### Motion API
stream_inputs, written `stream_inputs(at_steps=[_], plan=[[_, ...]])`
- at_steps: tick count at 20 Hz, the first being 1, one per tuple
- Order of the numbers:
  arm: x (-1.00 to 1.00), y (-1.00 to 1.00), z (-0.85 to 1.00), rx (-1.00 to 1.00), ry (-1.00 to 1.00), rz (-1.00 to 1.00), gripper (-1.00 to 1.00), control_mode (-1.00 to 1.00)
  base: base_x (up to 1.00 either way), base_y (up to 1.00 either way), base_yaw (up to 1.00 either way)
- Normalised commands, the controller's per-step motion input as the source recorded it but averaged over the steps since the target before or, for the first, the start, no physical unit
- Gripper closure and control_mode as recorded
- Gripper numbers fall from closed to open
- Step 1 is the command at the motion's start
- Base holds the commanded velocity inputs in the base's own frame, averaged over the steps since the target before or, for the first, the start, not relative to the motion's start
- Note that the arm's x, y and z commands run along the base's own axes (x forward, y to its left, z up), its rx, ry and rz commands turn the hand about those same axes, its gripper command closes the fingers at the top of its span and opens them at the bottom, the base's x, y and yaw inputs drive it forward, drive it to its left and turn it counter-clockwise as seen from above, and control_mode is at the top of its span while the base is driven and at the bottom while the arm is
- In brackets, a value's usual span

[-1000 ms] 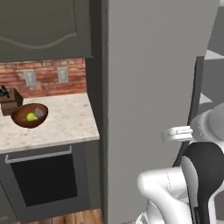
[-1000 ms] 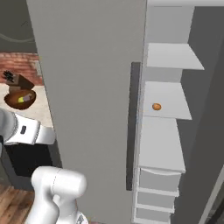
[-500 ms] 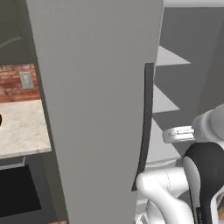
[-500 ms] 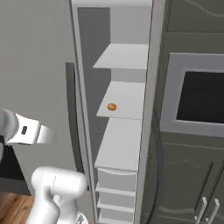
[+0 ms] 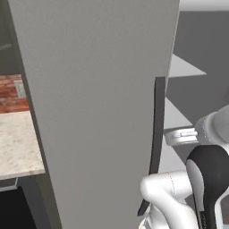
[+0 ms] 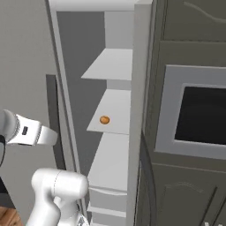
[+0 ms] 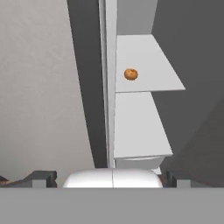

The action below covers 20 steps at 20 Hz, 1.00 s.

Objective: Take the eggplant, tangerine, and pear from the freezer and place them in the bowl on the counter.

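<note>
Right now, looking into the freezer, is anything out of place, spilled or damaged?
Nothing stands out. The freezer stands open, its pale shelves level and clean. The tangerine sits alone and whole on a middle shelf, well apart from the gripper, whose jaws are open and hold nothing. No spill or damage shows.

Tangerine (image 7: 131,74) alone on pale freezer shelf (image 7: 153,78); dark door handle (image 7: 89,87) at left; jaws wide apart.

Red brick backsplash (image 5: 11,94); dark cabinets (image 6: 190,26) around built-in oven (image 6: 198,114).
</note>
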Motion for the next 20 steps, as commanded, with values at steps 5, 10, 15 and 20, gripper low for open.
stream_inputs(at_steps=[5,10,15,20], plan=[[0.0,0.0,0.0,0.0,0.0,0.0,-1.0,1.0,0.61,-0.78,0.0],[0.0,0.0,0.0,0.0,0.0,0.0,-1.0,1.0,0.54,-0.63,-0.04],[0.0,0.0,0.0,0.0,0.0,0.0,-1.0,1.0,1.0,-0.2,-0.13],[0.0,0.0,0.0,0.0,0.0,0.0,-1.0,1.0,1.0,0.04,-0.1]])
